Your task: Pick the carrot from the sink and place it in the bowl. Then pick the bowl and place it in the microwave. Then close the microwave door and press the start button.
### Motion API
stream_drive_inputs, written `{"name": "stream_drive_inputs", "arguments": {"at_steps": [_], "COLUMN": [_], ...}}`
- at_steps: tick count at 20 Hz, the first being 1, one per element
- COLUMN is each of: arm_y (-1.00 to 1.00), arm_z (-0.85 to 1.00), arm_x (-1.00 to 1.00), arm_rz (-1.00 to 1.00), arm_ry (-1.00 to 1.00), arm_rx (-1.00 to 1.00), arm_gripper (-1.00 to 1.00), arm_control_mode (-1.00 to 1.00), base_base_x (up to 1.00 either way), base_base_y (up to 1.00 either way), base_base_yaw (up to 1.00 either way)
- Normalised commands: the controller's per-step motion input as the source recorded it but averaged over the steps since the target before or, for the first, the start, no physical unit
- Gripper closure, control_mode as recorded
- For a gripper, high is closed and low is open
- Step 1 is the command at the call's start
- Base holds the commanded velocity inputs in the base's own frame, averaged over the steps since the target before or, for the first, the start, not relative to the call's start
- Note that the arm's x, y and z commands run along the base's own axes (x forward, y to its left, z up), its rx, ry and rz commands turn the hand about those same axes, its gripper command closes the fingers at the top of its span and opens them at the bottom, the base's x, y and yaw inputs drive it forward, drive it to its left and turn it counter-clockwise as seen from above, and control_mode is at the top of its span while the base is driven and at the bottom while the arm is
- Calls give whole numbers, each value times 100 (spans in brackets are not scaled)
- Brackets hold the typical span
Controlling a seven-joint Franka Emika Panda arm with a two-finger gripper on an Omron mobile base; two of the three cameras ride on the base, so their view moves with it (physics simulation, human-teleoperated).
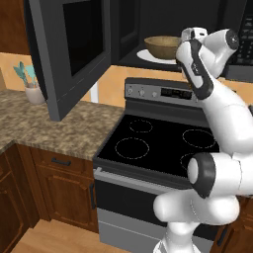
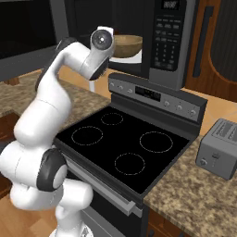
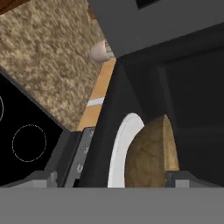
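The wooden bowl point(image 1: 163, 46) sits on the white turntable plate point(image 1: 148, 57) inside the black microwave point(image 2: 169, 41). In the hand view the bowl point(image 3: 148, 157) lies close ahead, rolled sideways by the camera's tilt. My gripper point(image 3: 114, 178) is open, its fingertips point(image 3: 41, 177) spread wide at the mouth of the microwave, just in front of the bowl and apart from it. The hand point(image 1: 191, 34) is at the bowl's right side. The microwave door point(image 1: 69, 49) stands swung open to the left. The carrot is hidden from view, and the sink is out of view.
The stove's black cooktop point(image 1: 158, 143) lies directly below the microwave, with its control strip point(image 2: 152, 95) behind. A granite counter point(image 1: 49, 123) with a utensil jar point(image 1: 33, 91) is to the left. A grey toaster point(image 2: 220, 148) stands on the right counter.
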Motion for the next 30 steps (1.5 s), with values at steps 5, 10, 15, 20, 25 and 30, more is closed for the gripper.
{"name": "stream_drive_inputs", "arguments": {"at_steps": [5, 10, 15, 20, 25, 30], "arm_y": [23, 26, 35, 34, 24, 70], "arm_z": [46, 29, 47, 26, 4, 0], "arm_x": [-100, -100, -100, -100, -100, -93], "arm_rz": [0, 0, 3, 0, 0, -3], "arm_ry": [-2, -18, -2, 0, 3, 0], "arm_rx": [11, -5, -2, 0, 0, -5], "arm_gripper": [-100, -100, -100, -100, -100, -100], "arm_control_mode": [-100, -100, -100, -100, -100, -100], "base_base_x": [0, 0, 0, 0, 0, 0], "base_base_y": [0, 0, 0, 0, 0, 0], "base_base_yaw": [0, 0, 0, 0, 0, 0]}}
